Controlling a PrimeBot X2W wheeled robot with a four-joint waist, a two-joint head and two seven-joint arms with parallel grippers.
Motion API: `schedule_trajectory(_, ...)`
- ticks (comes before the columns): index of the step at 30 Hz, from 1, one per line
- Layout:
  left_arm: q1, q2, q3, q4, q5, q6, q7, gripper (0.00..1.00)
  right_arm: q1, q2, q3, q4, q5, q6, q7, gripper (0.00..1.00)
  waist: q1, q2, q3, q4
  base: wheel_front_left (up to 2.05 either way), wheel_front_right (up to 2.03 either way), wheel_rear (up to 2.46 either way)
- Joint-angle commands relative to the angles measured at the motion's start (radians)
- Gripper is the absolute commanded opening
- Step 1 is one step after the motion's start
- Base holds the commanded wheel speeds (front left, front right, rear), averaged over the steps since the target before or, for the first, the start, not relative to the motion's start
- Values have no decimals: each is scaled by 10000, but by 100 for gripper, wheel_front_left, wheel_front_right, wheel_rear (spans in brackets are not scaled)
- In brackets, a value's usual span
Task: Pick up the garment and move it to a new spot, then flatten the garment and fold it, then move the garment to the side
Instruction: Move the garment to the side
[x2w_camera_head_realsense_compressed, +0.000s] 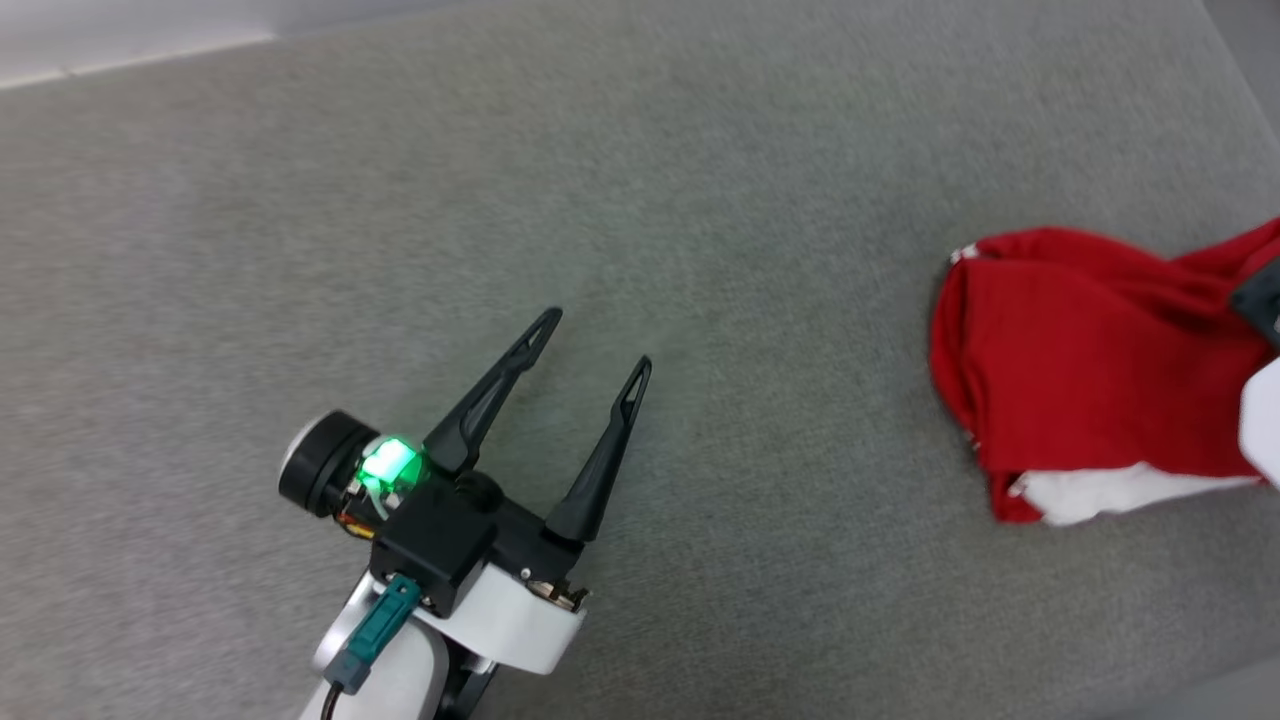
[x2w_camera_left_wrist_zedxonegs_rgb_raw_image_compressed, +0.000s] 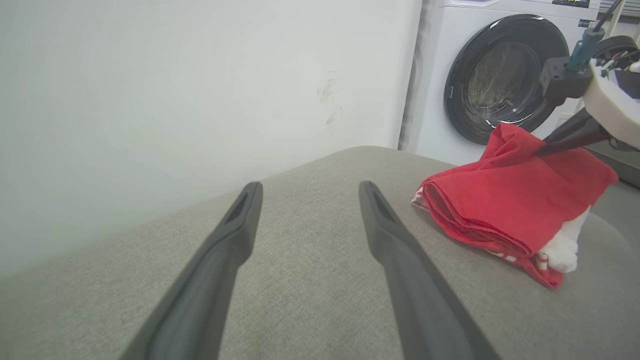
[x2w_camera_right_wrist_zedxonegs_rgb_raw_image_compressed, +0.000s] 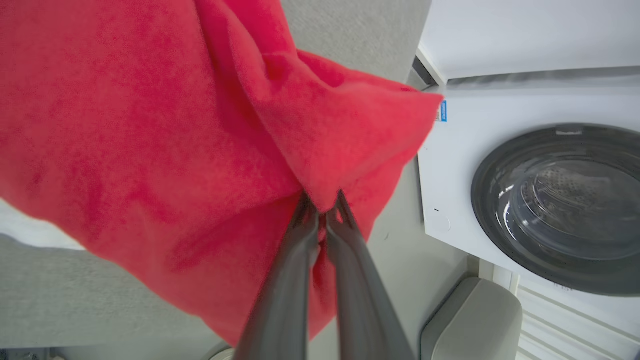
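Note:
The garment (x2w_camera_head_realsense_compressed: 1080, 370) is a red shirt with a white sleeve, bunched at the right edge of the grey padded surface (x2w_camera_head_realsense_compressed: 640, 200). In the left wrist view the garment (x2w_camera_left_wrist_zedxonegs_rgb_raw_image_compressed: 510, 210) lies folded in a heap, one corner lifted. My right gripper (x2w_camera_right_wrist_zedxonegs_rgb_raw_image_compressed: 322, 207) is shut on a pinched fold of the red garment (x2w_camera_right_wrist_zedxonegs_rgb_raw_image_compressed: 150, 130); its fingers (x2w_camera_left_wrist_zedxonegs_rgb_raw_image_compressed: 570, 135) reach in from the right. My left gripper (x2w_camera_head_realsense_compressed: 592, 342) hovers open over bare surface, well to the left of the garment; the gripper (x2w_camera_left_wrist_zedxonegs_rgb_raw_image_compressed: 310, 192) holds nothing.
A white front-loading washing machine (x2w_camera_left_wrist_zedxonegs_rgb_raw_image_compressed: 500, 75) with a dark round door (x2w_camera_right_wrist_zedxonegs_rgb_raw_image_compressed: 565, 205) stands beyond the surface's far end. A pale wall (x2w_camera_left_wrist_zedxonegs_rgb_raw_image_compressed: 175, 100) runs along one side. A grey cushioned edge (x2w_camera_right_wrist_zedxonegs_rgb_raw_image_compressed: 470, 320) sits below the machine.

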Motion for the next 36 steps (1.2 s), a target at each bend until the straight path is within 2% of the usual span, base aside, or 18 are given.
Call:
schedule_trajectory(1,-329,186,-143,-89,71,-11,-20,100,-331,-83,-176,388,-119,-12,-458,0,-2,0,905,-807,0,0,0)
schedule_trajectory(6,-942,510,-538,-294,159,-11,-21,100,-797,-88,-567,1741,-530,-12,-1796,0,-2,0,1687,-1013,0,0,0)
schedule_trajectory(15,-1679,893,-845,-530,76,-11,-21,100,-1446,70,-1683,4369,-1260,-14,-4063,0,-2,0,2652,-581,0,0,0)
schedule_trajectory(23,-1688,976,-730,-659,102,-11,-21,100,-2024,399,-2575,6075,-1725,-14,-4891,2,-2,0,2909,-270,0,0,0)
schedule_trajectory(24,-1687,958,-730,-645,98,-11,-21,100,-2065,452,-2640,6184,-1802,-14,-4981,48,-2,0,2887,-247,0,0,0)
schedule_trajectory(25,-1688,938,-726,-627,90,-11,-21,100,-2102,519,-2717,6282,-1842,-14,-5038,100,-2,0,2844,-225,0,0,0)
schedule_trajectory(31,-1529,685,-512,-547,-77,61,-21,100,-2295,802,-2992,6343,-2156,-12,-5351,100,-2,0,2209,-180,0,0,0)
schedule_trajectory(36,-1145,383,-57,-442,-345,149,-21,100,-2483,1120,-3352,5685,-1975,-12,-5623,100,-2,0,1195,-129,0,0,0)
